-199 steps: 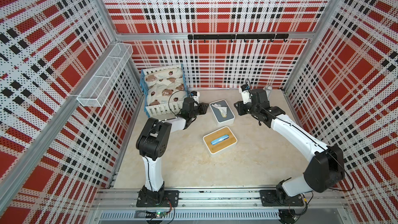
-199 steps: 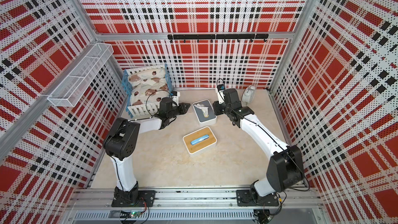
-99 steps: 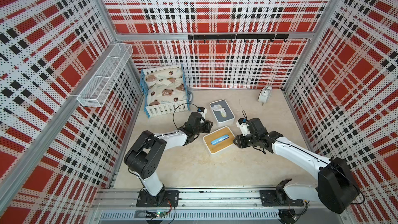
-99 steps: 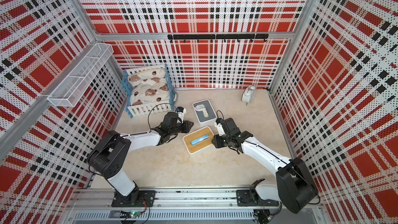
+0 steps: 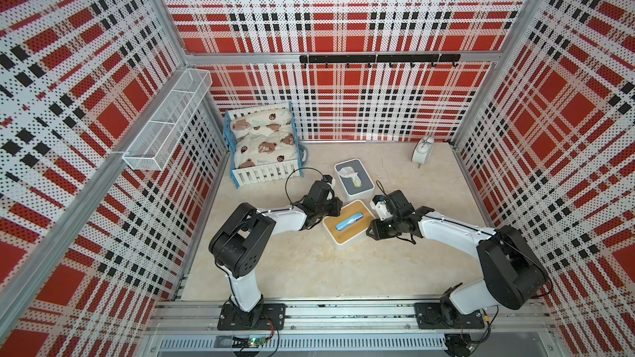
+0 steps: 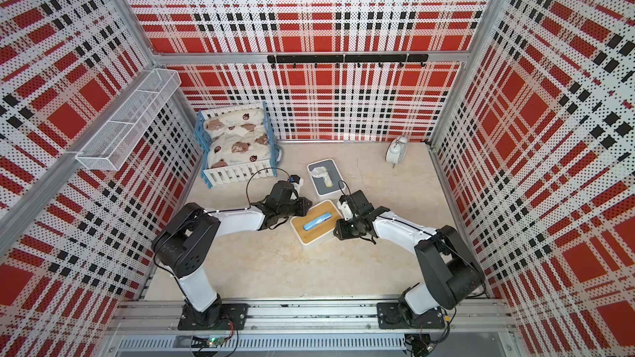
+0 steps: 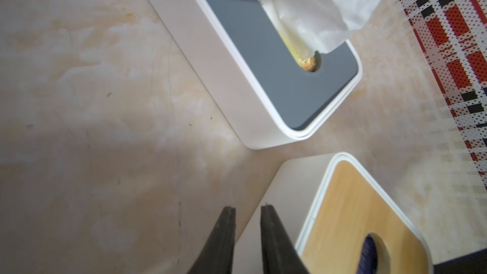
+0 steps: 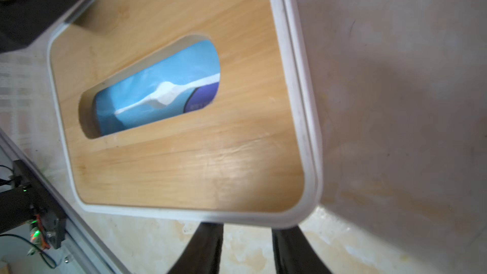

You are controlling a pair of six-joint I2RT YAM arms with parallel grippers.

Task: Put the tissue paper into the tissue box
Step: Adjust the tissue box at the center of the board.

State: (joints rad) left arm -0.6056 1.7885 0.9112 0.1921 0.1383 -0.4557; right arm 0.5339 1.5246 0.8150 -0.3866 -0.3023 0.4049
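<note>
A second ago both arms were far back, one on each side of the white box with a smooth grey lid (image 7: 263, 75); now they have come forward and sit on two sides of the white plastic box with a flat wooden lid (image 5: 360, 213); so I think the wooden one is the job now.

The soft blue pack of tissue paper (image 8: 158, 88) is inside the wooden-lid box; you can see it through the long rounded hole in the lid; it looks thin and crinkly, with a white strip along it; so the tissue seems to be in already, and maybe only tidying is left.

The left gripper (image 7: 247, 208) has its two black fingers close but not shut, with nothing in the thin gap; it is just beside a box corner. The right gripper (image 8: 247, 229) is spread a bit wider, with the bare pale stone-look table (image 8: 395, 101) showing between; its tips are by the box rim; I cannot tell if they touch.

A crumpled white tissue (image 7: 303, 3) pokes out of the grey lid; both boxes look hard and smooth, with round corners.
</note>
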